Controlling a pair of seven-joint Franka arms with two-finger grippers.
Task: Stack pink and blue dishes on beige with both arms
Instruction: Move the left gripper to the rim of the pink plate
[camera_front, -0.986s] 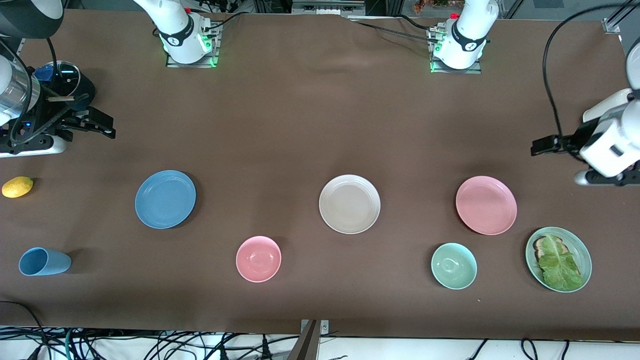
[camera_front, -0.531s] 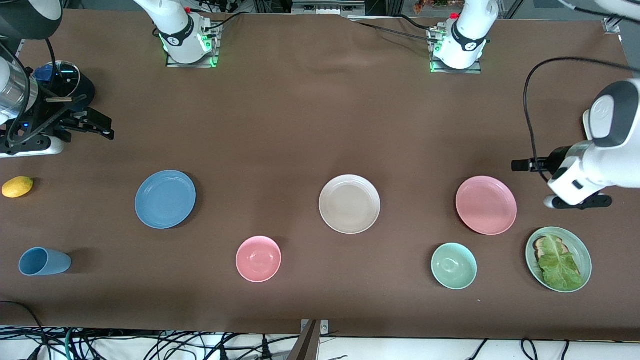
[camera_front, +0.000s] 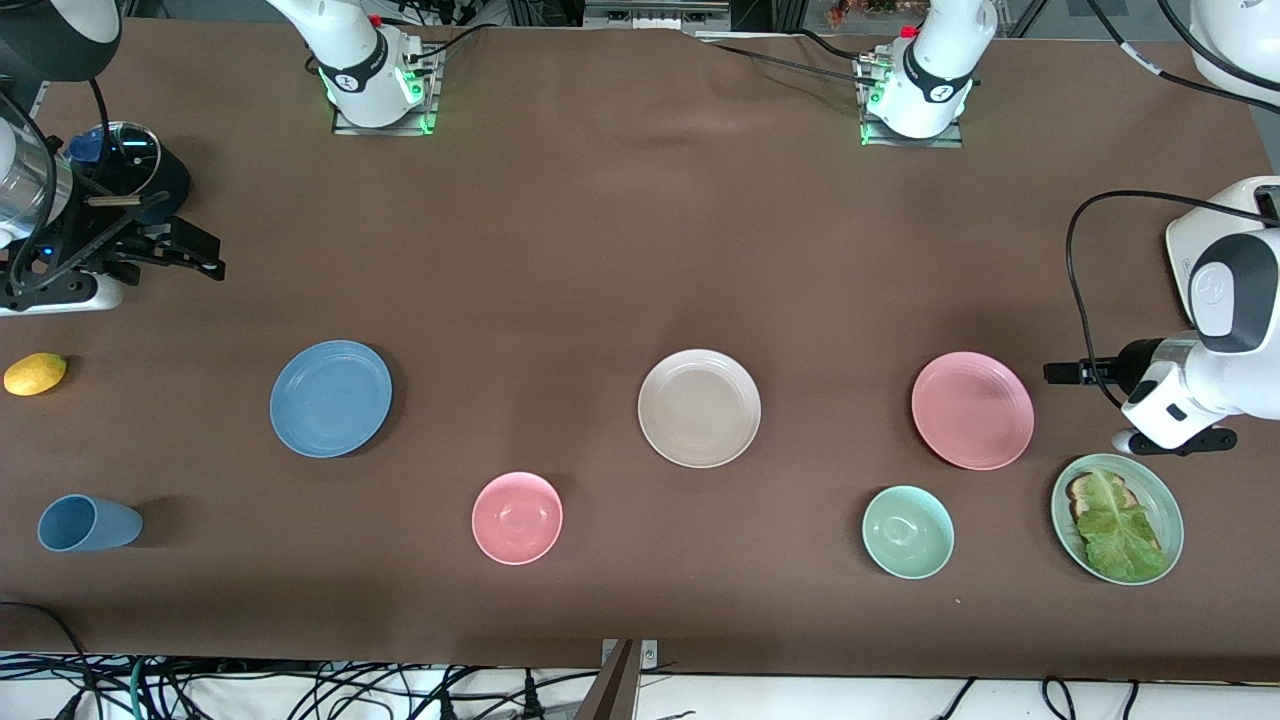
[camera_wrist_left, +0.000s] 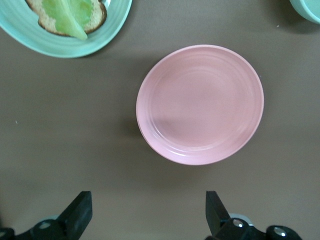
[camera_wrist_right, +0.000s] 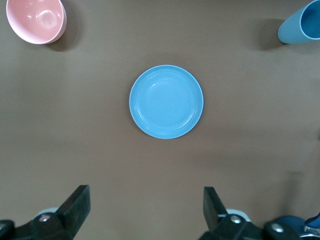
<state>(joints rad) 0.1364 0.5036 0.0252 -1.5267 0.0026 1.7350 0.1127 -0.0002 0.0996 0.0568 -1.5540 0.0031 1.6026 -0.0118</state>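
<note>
**A:** Where are we finding the three plates?

**B:** We are seeing the beige plate (camera_front: 699, 408) lying mid-surface. The pink plate (camera_front: 972, 410) is sitting at its three o'clock, toward the left arm's end. The blue plate (camera_front: 331, 398) is at its nine o'clock. Nothing is stacked yet.

**A:** And the claws?

**B:** Both are released and spread wide, gripping nothing. The left claw (camera_wrist_left: 147, 217) is hanging over bare surface just beside the pink plate. The right claw (camera_wrist_right: 145, 212) is hovering well apart from the blue plate, at its ten o'clock.

**A:** What are we worrying about?

**B:** The rims are lying low, so a shallow pinch may shove a plate instead of gripping it. That could send the pink one into the green bowl (camera_front: 908, 532) or the lettuce plate (camera_front: 1170, 490). We are also fearing a clash if both arms reach the beige plate together.
</note>
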